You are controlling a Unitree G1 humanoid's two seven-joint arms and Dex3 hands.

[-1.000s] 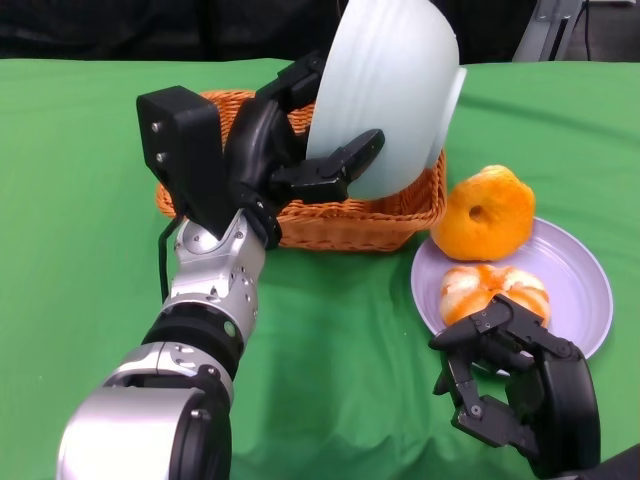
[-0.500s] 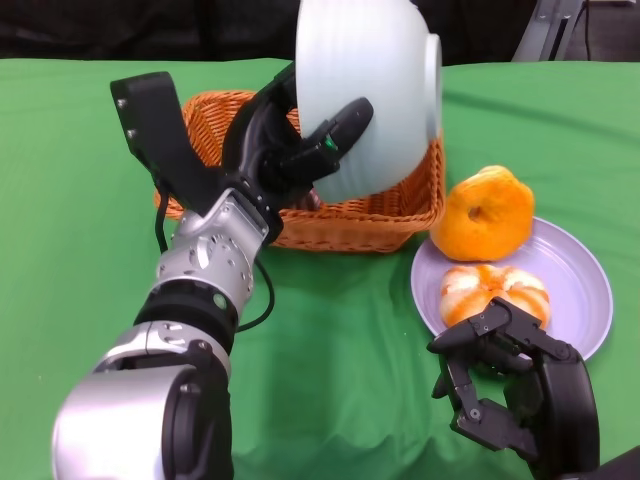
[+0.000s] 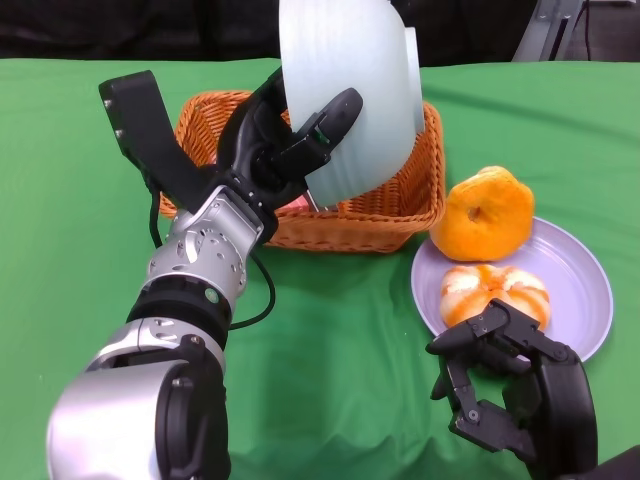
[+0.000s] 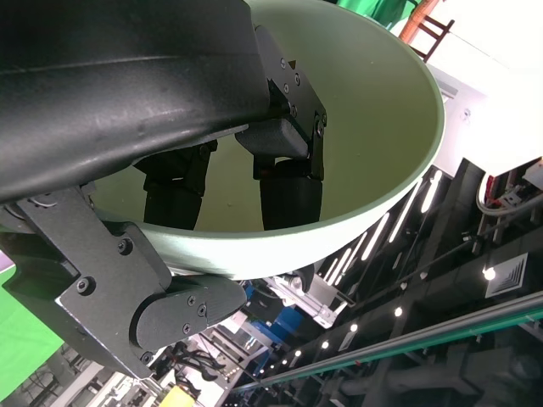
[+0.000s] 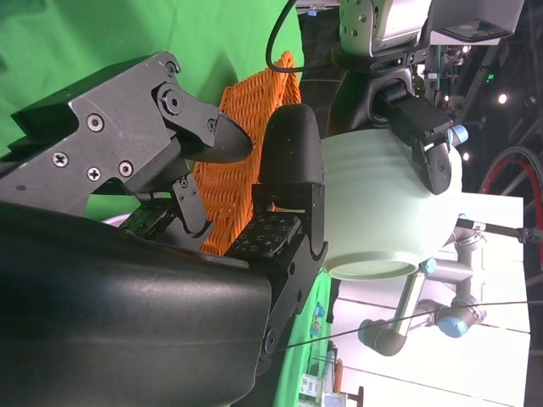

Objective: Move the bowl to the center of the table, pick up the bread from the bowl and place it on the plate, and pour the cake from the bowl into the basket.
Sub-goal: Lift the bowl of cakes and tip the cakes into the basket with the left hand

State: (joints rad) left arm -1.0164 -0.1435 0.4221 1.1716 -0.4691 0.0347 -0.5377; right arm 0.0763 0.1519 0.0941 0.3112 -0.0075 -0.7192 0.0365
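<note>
Pour step: my left hand (image 3: 285, 150) gripped bowl (image 3: 350, 95) tipped over basket (image 3: 390, 215); bowl looked empty, so next set it down. Right hand (image 3: 510, 385) held nothing, fingers apart.

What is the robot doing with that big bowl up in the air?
The robot's left hand holds the pale bowl tipped on its side over the orange basket, as if pouring into it. The left wrist view shows nothing inside the bowl. Two orange breads sit on the purple plate: one lies flat, the other leans at the plate's edge. The right hand rests near the plate, holding nothing.
</note>
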